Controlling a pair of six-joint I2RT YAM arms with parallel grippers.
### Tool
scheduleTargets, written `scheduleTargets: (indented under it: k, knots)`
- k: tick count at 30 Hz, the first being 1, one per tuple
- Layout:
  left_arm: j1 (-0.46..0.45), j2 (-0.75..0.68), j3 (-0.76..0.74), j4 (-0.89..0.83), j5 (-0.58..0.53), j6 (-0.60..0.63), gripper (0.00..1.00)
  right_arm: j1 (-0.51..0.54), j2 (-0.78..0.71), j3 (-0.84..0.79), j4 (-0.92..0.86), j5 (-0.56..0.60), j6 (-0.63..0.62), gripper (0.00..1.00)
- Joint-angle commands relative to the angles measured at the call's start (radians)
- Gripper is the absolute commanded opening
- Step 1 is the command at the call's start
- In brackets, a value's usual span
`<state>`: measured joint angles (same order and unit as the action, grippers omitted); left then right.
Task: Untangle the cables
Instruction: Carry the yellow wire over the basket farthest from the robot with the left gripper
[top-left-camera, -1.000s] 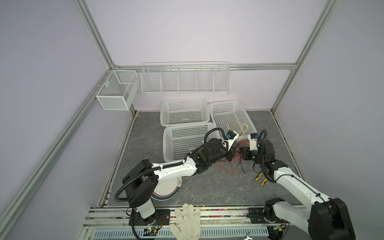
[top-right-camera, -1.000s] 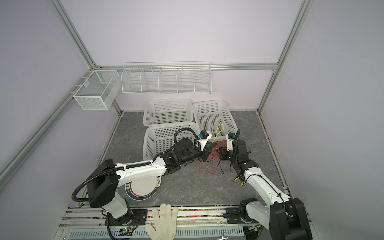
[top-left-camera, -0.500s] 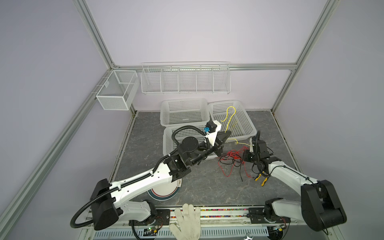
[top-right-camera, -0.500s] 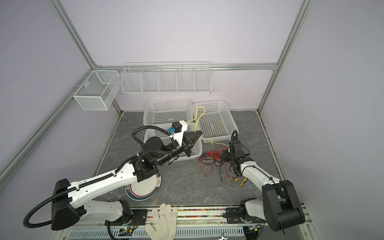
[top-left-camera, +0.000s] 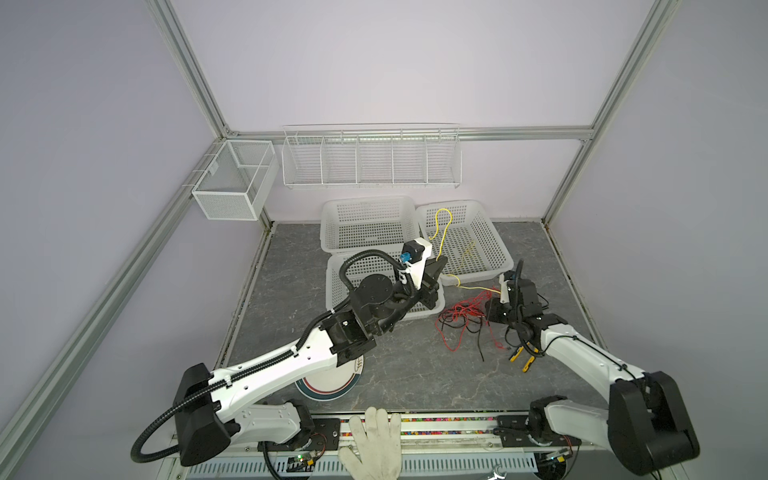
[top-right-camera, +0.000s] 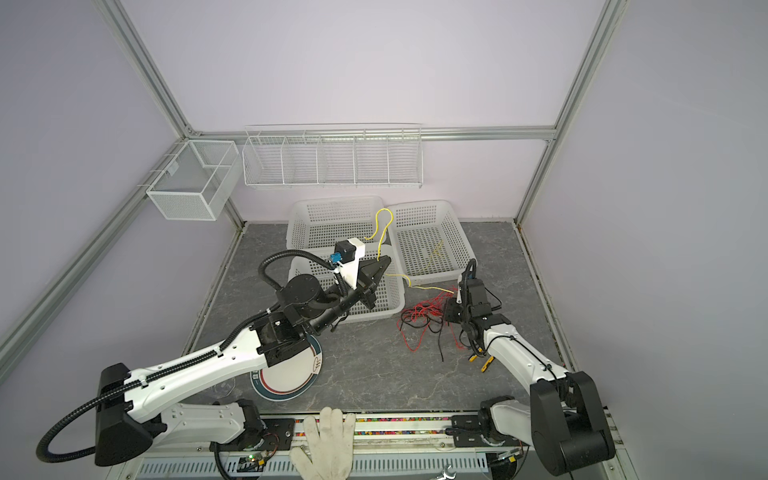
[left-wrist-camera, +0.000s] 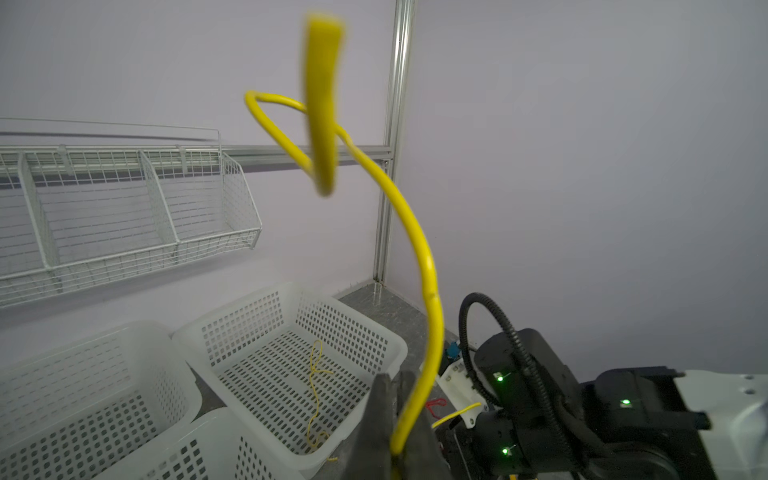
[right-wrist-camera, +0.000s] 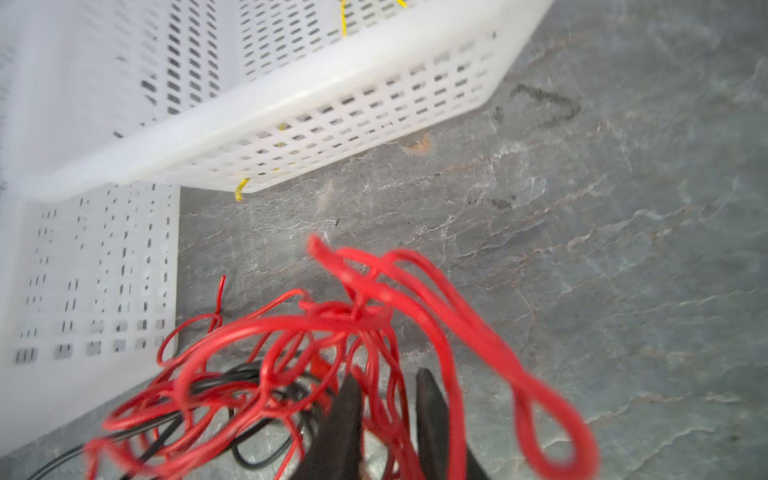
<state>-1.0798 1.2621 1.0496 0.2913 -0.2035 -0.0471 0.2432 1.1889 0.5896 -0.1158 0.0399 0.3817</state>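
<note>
- Yellow cable (top-left-camera: 441, 232) was pinched in the left gripper (top-left-camera: 441, 262), its jaws pressed together on the wire. This was near the middle of both top views, over the right-hand corner of the nearest white basket (top-left-camera: 334, 286).
- From that grip the wire rose in a loop in front of the far right basket (top-left-camera: 496, 249). Its other run hung above the grey surface (top-left-camera: 395, 365) and stretched rightwards to the right gripper (top-left-camera: 493, 311).
- Seen from the left wrist, the same yellow cable (left-wrist-camera: 424, 249) curved up from the closed left gripper (left-wrist-camera: 392, 419) at the lower middle of the frame. It curled over near the top centre, where a blurred yellow end hung across it.
- The right gripper hung low over the surface, right of centre in both top views.
- In the right wrist view the right gripper (right-wrist-camera: 388, 415) had its jaws apart, and red strands ran through the gap between them.
- Red cables (top-left-camera: 461, 311) lay in a tangled heap just left of the right gripper, between it and the nearest basket.
- Black cables (top-left-camera: 480, 349) threaded through that heap and trailed towards the lower edge of the frame.
- A second yellow cable (top-left-camera: 469, 249), thin and kinked, lay on the floor of the far right basket.
- Two yellow clip ends (top-left-camera: 521, 360) rested on the surface beside the right arm, to the lower right of the heap.
</note>
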Motion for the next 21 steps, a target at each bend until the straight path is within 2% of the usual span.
scheduleTargets:
  k: [1, 3, 7, 9, 15, 21]
  knots:
    - [0.017, 0.060, 0.068, -0.076, -0.071, 0.011, 0.00, 0.005, -0.083, 0.029, -0.072, 0.008, -0.019, 0.37]
    - [0.038, 0.105, 0.103, -0.092, -0.071, 0.008, 0.00, 0.006, -0.123, 0.030, -0.098, 0.024, -0.019, 0.46]
    - [0.090, 0.199, 0.165, -0.079, -0.082, 0.026, 0.00, 0.005, -0.187, 0.028, -0.149, 0.094, -0.010, 0.73]
    - [0.115, 0.250, 0.212, -0.083, -0.085, 0.039, 0.00, 0.005, -0.200, 0.024, -0.171, 0.139, -0.006, 0.82]
    - [0.159, 0.423, 0.382, -0.084, -0.072, 0.097, 0.00, 0.005, -0.233, 0.002, -0.174, 0.162, -0.001, 0.92]
    - [0.200, 0.652, 0.642, -0.200, -0.054, 0.119, 0.00, 0.003, -0.279, -0.023, -0.165, 0.166, 0.005, 0.95]
